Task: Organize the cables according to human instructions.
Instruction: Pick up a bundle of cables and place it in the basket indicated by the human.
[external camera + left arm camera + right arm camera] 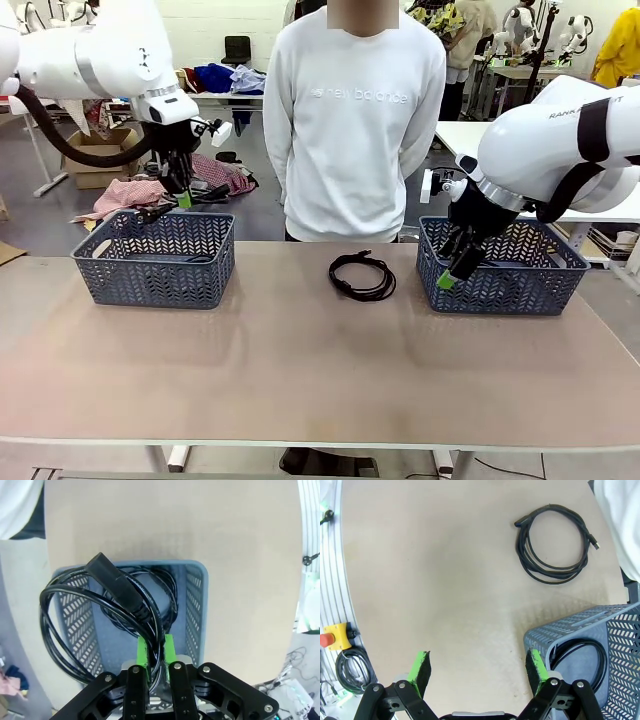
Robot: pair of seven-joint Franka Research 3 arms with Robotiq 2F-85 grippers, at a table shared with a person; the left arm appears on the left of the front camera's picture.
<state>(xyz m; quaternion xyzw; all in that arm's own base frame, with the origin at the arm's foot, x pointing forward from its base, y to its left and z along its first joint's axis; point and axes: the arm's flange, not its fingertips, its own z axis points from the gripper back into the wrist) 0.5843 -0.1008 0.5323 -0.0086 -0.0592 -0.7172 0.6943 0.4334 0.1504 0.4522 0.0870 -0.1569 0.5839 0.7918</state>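
Note:
My left gripper (pixel 155 652) is shut on a coiled black cable (pixel 107 574), which hangs over the left blue-grey basket (pixel 195 595). Another cable (pixel 172 592) lies inside that basket. In the front view the left gripper (pixel 183 200) hovers above the back rim of the left basket (pixel 155 262). A third coiled cable (pixel 338 278) lies on the table between the baskets, in front of the person; in the right wrist view this cable (pixel 522 547) is at the upper right. My right gripper (pixel 447 275) stands open beside the near left corner of the right basket (pixel 510 270), which holds a cable (pixel 603 667).
A person in a white sweatshirt (pixel 350 120) stands at the far side of the table, arms behind the back. A yellow emergency-stop box (pixel 332 632) and a spare cord bundle (pixel 350 670) sit beyond the table's edge. The tabletop (pixel 300 370) in front of the baskets is bare.

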